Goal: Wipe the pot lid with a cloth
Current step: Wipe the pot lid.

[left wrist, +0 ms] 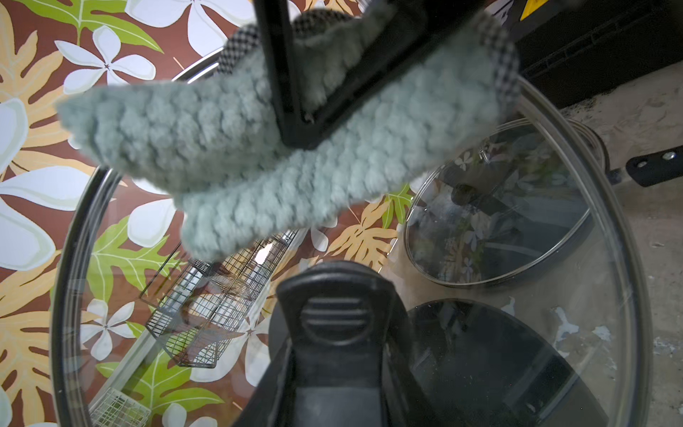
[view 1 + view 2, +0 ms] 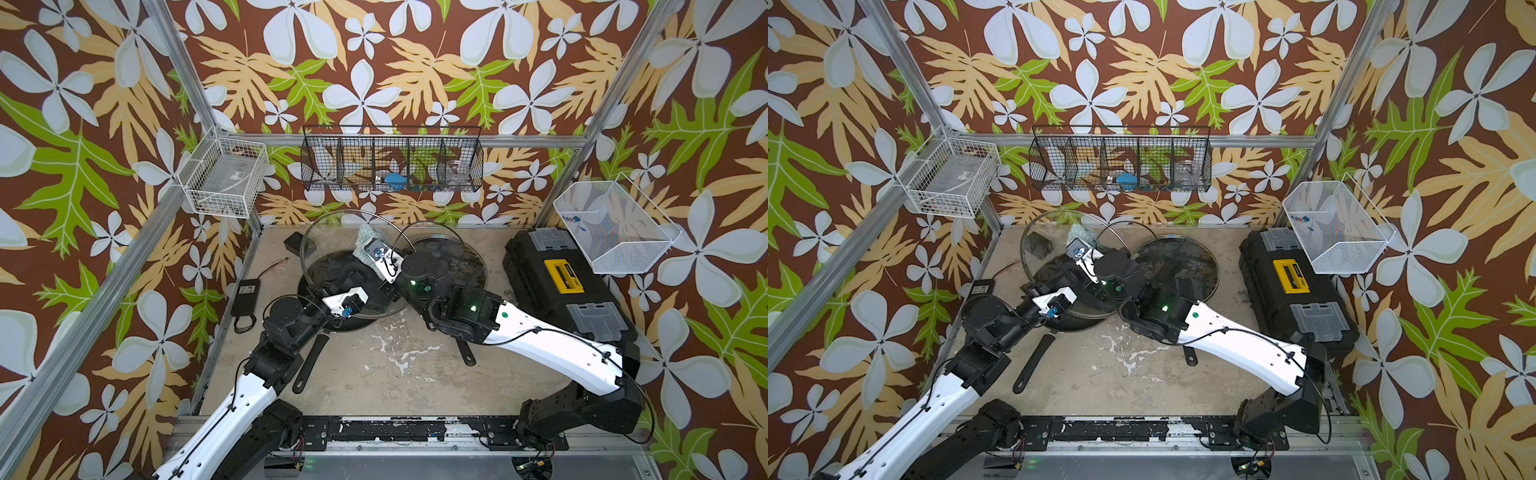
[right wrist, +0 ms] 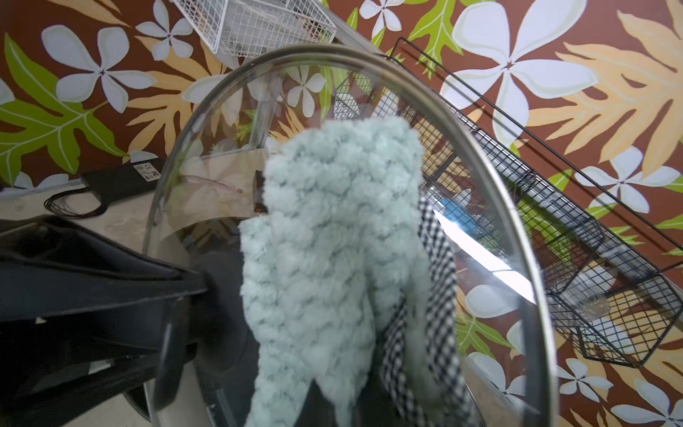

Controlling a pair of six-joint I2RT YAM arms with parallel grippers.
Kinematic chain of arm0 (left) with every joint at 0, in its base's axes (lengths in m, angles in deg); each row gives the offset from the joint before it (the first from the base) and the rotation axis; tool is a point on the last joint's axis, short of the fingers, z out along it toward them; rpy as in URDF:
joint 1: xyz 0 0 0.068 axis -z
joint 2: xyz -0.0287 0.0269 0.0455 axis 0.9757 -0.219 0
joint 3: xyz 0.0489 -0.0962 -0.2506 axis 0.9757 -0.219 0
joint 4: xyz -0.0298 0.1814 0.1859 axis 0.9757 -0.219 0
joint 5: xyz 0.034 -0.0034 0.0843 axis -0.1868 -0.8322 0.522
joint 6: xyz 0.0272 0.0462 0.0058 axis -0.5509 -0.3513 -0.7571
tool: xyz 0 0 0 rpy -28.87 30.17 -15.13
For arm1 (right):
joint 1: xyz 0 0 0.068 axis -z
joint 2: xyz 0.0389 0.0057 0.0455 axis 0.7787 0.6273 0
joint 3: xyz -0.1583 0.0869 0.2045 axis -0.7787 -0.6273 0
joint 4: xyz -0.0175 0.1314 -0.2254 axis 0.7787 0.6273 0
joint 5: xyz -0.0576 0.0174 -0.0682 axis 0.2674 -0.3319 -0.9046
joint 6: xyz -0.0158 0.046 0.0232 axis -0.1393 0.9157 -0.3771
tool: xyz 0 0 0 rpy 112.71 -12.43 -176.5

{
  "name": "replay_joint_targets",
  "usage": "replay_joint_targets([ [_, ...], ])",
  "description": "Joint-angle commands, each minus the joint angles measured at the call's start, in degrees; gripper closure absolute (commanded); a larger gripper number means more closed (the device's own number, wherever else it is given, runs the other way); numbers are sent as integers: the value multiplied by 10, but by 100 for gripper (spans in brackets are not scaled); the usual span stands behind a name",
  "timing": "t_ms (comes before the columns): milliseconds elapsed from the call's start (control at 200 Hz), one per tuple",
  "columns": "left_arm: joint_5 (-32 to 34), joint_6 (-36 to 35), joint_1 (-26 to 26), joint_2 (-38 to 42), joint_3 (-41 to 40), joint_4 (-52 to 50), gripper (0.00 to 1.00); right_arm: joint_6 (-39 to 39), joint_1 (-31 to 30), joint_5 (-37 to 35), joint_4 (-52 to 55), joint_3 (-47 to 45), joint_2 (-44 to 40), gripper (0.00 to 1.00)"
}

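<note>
**Entry: wipe step in hand, far side of worktop**

Pot lid [image 2: 324,249]: stood on edge, left jaws clamped on its knob. Cloth [image 1: 258,155]: pinched in right jaws, against the glass (upper part). Next, I judge: sweep rimward, lightly. Room: second lidded pan [image 2: 453,257] crowds the right; worktop [image 2: 395,374] open toward the near edge.

Floral wallpaper [image 2: 374,62] in brown, green and white covers the walls; aluminium posts [image 2: 184,70] frame the corners. The beige floor [image 2: 395,386] is scuffed; paint flakes.
</note>
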Motion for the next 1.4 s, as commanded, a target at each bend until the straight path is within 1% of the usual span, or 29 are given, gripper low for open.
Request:
replay_joint_targets([
  [0, -27, -46, 0, 6, 9, 102, 100, -1, 24, -33, -2, 16, -3, 100],
  [105, -36, -70, 0, 3, 10, 93, 100, -15, 28, -35, 3, 27, 3, 100],
  [200, -46, -97, 0, -1, 14, 79, 100, -6, 23, -8, 12, 30, 7, 100],
  [355, -54, -159, 0, -4, 19, 58, 100, -42, -18, 4, 8, 19, 18, 100],
  [450, -52, -196, 0, -4, 20, 43, 100, -61, -31, 13, 22, 21, 27, 100],
  [520, -45, -216, 0, -4, 18, 37, 100, -69, -31, 9, 24, 19, 28, 100],
  [611, -34, -241, 0, -4, 17, 26, 100, -86, -28, -15, 15, 21, 24, 100],
  [736, -18, -270, 0, -7, 15, 13, 100, -84, -5, -22, 13, 48, 21, 100],
  [901, -7, -288, 0, -5, 10, 12, 100, -108, 2, -23, 23, 85, 42, 100],
  [986, -4, -297, 0, -2, 7, 10, 100, -115, 1, 5, 38, 99, 59, 100],
  [1086, -1, -301, 0, -1, 4, 10, 100, -138, -14, 29, 45, 104, 73, 100],
  [1171, -2, -303, 2, 1, 4, 9, 100, -158, -24, 65, 57, 107, 80, 100],
  [1331, -1, -304, 4, 1, 3, 8, 100, -182, -29, 70, 84, 130, 100, 100],
  [1396, -1, -306, 5, -1, 2, 6, 100, -191, -29, 57, 74, 132, 101, 100],
])
